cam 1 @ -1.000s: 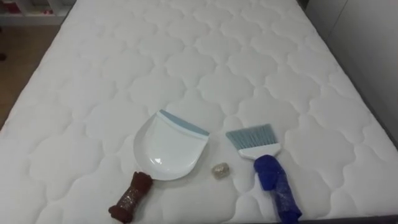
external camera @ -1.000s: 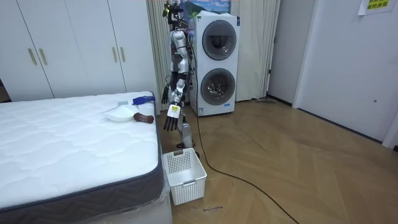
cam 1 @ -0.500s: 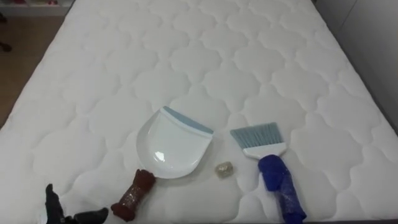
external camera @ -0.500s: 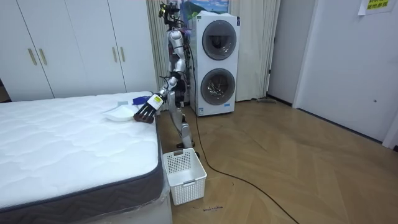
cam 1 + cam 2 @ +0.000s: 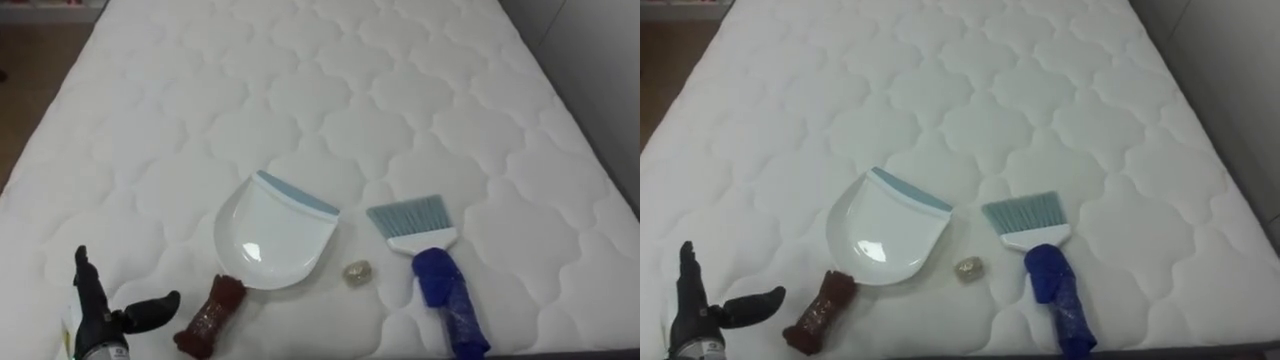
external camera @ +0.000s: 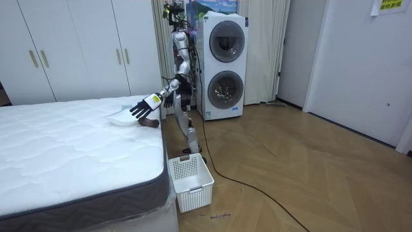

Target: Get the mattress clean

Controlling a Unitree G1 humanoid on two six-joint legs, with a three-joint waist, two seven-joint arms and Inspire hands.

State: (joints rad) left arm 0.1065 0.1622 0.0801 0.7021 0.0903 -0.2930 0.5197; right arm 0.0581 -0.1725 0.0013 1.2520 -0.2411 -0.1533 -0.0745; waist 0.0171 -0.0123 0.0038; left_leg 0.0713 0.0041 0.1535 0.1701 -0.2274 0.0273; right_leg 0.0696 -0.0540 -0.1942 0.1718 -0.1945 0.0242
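A white dustpan (image 5: 272,232) with a blue lip and a brown handle (image 5: 210,315) lies near the front edge of the white quilted mattress (image 5: 300,90). To its right lies a small crumpled ball (image 5: 356,272). Further right is a brush (image 5: 405,218) with pale blue bristles and a blue handle (image 5: 448,300). My left hand (image 5: 100,318) hovers open at the lower left, just left of the brown handle, its thumb pointing toward it without touching. In the room view that hand (image 6: 143,106) reaches over the bed's corner. My right hand (image 6: 171,98) hangs low by my body.
I stand at the bed's end beside stacked washing machines (image 6: 222,64). A white basket (image 6: 190,180) sits on the wooden floor by the bed's corner. White wardrobes (image 6: 77,48) line the wall behind the bed.
My left arm has risen from my side and reached out over the bed's corner. The hand came into the eye view and moved up beside the brown handle. Dustpan, ball and brush stayed put.
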